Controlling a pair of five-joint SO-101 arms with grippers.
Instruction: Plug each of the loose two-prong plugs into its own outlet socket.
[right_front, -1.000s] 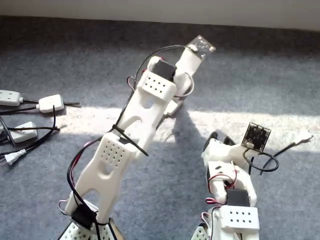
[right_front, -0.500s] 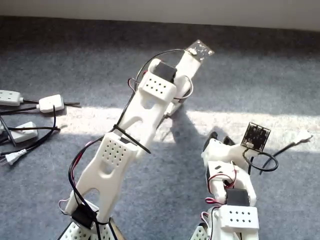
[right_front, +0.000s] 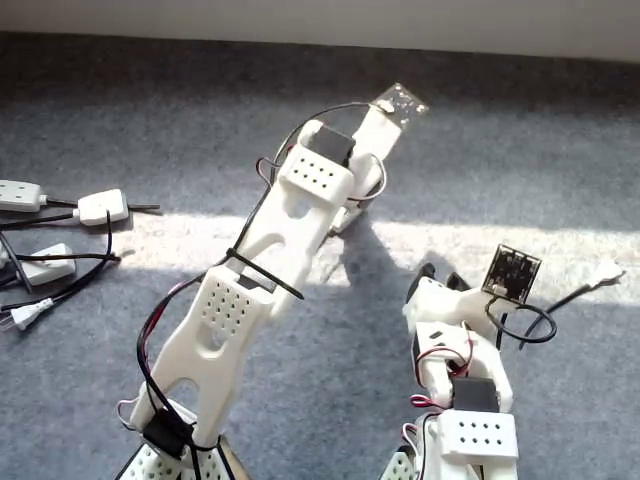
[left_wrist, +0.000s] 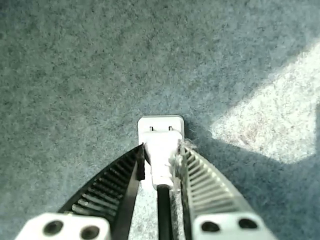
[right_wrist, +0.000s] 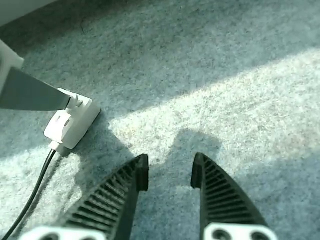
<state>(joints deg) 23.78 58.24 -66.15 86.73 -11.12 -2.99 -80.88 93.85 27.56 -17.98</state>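
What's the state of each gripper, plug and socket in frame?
left gripper: shut on two-prong plug
two-prong plug: held, prongs at socket, not fully seated
outlet socket: prongs at its face
right gripper: open, empty
right loose plug: unplugged
left loose plug: unplugged
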